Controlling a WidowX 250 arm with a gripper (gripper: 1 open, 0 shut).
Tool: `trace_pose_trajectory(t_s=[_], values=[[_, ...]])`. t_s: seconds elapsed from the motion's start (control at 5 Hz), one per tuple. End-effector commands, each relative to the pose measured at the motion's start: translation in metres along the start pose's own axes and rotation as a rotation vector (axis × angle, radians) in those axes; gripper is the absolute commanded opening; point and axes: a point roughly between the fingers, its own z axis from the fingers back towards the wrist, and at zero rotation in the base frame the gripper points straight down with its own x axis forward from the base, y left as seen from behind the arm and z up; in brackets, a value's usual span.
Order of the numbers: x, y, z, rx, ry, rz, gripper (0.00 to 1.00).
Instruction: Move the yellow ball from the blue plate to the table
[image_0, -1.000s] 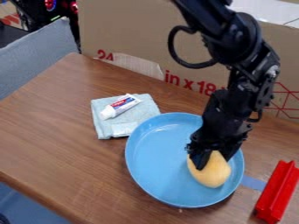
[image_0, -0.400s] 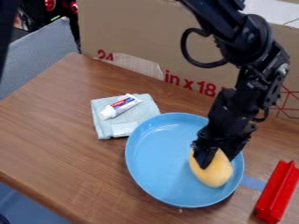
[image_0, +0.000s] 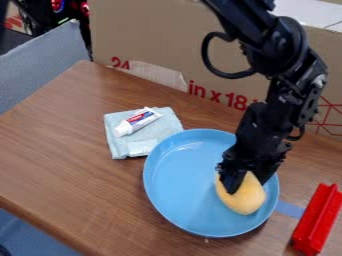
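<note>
Nearest the viewer, the blue plate (image_0: 181, 185) is seen lying flat on the worktop (image_0: 60, 130), its front rim well in from the worktop's front edge. To the right of the plate, a red block (image_0: 318, 218) stands at the frame's edge, apart from the rim.

The yellow ball (image_0: 242, 194) is found inside the plate, on its right half and near the right rim, so nothing of the task has yet been completed. The end effector (image_0: 238, 178) is pointed straight down over the ball, with its dark fingers set against the ball's upper flanks. The jaws are held fairly wide, about the ball's width; they appear to be clamped on the ball, though from this angle full contact on both sides cannot be confirmed.

The ball is judged to be light and matte, so it should not be slippery, but its egg-like roundness (with nothing flat to rest on) means it may roll once set down. A hold across the widest part, just above the middle, is thought best.

To the left of the plate, a pale folded cloth (image_0: 134, 135) is seen with a small tube (image_0: 144, 121) on it. Beyond the plate, a cardboard box (image_0: 201, 50) with red print is placed at the back.
</note>
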Motion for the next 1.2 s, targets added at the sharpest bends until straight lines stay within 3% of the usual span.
trace_pose_trajectory(t_s=[0.0,0.2,0.4,0.6,0.8,1.0], values=[[-0.008,0.016,-0.018,0.058,0.013,-0.001,0.0],[-0.025,-0.006,-0.027,0.058,0.012,-0.001,0.0],[-0.012,0.002,-0.035,0.066,0.04,0.001,0.0],[-0.01,0.003,-0.037,0.063,0.034,-0.001,0.0],[-0.021,0.021,-0.043,0.053,0.048,-0.004,0.0],[-0.034,0.02,-0.041,0.069,0.072,0.005,0.0]])
